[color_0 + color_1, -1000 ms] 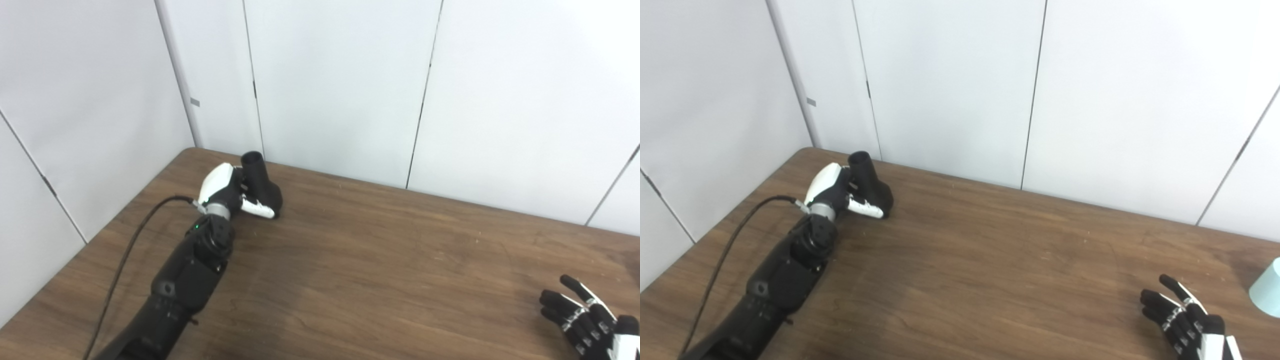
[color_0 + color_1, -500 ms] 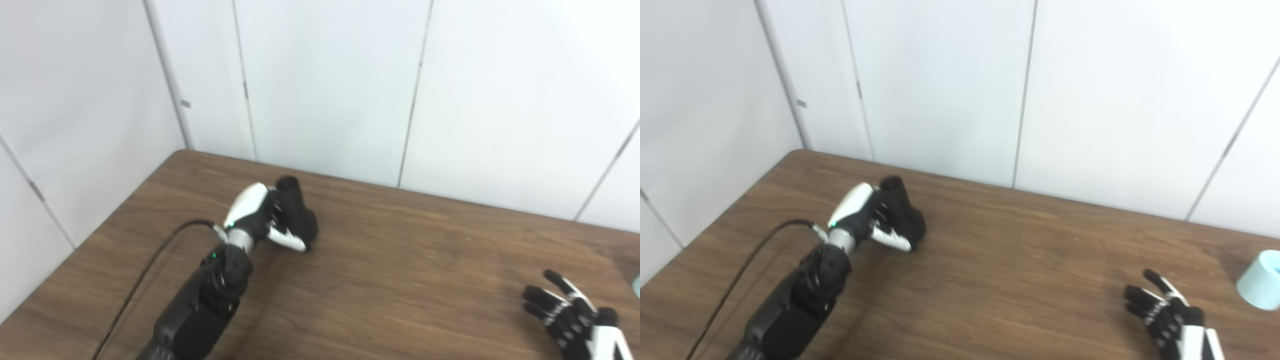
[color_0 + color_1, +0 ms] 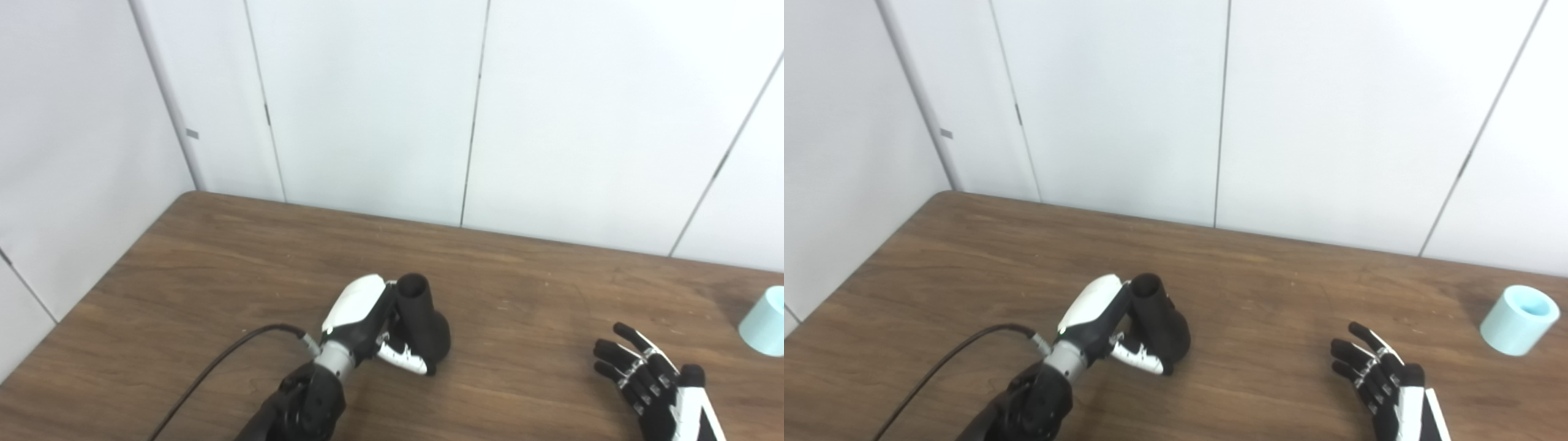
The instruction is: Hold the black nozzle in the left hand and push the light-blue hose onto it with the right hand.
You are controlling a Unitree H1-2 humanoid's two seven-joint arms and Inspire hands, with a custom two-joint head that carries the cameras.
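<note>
Fingers [image 3: 1136,358] of the left hand [image 3: 1102,324] grip the black nozzle [image 3: 1160,324], now carried toward mid-tabletop [image 3: 1274,294], while the right hand [image 3: 1387,383] waits spread, empty, well apart from the light-blue hose [image 3: 1519,318].

This looks like a robot test room in a lab. Plain white wall panels [image 3: 1127,110] with thin dark seams stand from 9 o'clock round to 3 o'clock. They close in a brown wooden table [image 3: 1262,288]. A black cable [image 3: 943,361] runs along the robot arm at 7 o'clock. Nothing homey shows here.
</note>
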